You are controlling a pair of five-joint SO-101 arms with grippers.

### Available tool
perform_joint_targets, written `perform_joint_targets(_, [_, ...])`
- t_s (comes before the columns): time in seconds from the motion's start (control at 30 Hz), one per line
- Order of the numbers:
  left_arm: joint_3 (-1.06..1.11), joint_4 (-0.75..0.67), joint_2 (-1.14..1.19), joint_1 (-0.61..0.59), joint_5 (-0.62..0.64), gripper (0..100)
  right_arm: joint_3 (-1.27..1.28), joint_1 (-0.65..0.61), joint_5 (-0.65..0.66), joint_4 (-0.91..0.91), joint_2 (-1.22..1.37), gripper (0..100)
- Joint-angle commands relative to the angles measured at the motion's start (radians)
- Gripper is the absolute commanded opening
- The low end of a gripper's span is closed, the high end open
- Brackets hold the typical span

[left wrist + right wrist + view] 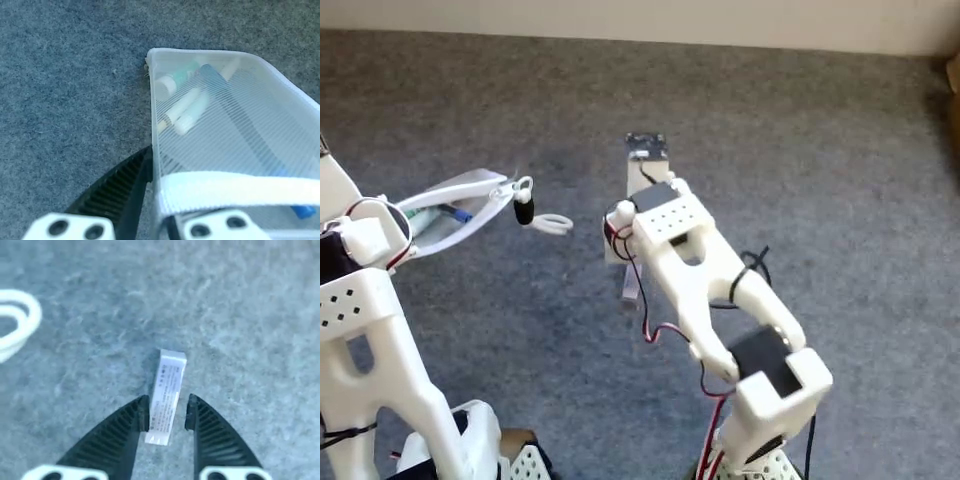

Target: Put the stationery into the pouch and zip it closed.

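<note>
We see the left tool [152, 167] clenched on the edge of the mesh pouch [225, 125]. One black ribbed finger [120, 185] lies against the outside of the pouch wall, and the other is hidden behind the mesh. In the high view this tool holds the pouch at the upper left of the frame, with its mouth pointing toward the centre. Through the mesh we make out several pieces of stationery [185, 107], white tube-like ones and something blue, lying against one another inside the pouch. A white webbing band [235, 192] crosses the pouch just beside the left tool. A black zip pull [524, 212] hangs at the mouth end of the pouch. Just beside the pull, toward the middle of the high view, a white cord loop [552, 224] lies on the grey carpeted bench [820, 150]. The right tool [166, 410] sits near the centre of the high view, well apart from the pouch. It is released, its two black fingers parted. Between them lies a small white oblong piece with print on it [169, 385], flat on the bench. One finger looks to be touching its side and the other stands just clear of it. We cannot tell what kind of stationery this piece is.
</note>
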Motion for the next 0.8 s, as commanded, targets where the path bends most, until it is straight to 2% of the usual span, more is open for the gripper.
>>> perform_joint_targets(0.0, [0.002,-0.02,0.002,0.03,-0.005,1,-0.128,0.015,-0.043,0.05,0.047,12.3])
perform_joint_targets(0.3, [0.002,-0.02,0.002,0.03,-0.006,1,-0.26,0.024,-0.043,0.07,0.213,12.3])
perform_joint_targets(0.53, [0.002,-0.014,-0.002,0.03,-0.006,1,-0.269,0.028,-0.041,0.062,0.269,11.8])
perform_joint_targets(0.77, [0.002,-0.012,-0.002,0.028,-0.006,1,-0.269,0.028,-0.037,0.062,0.282,0.4])
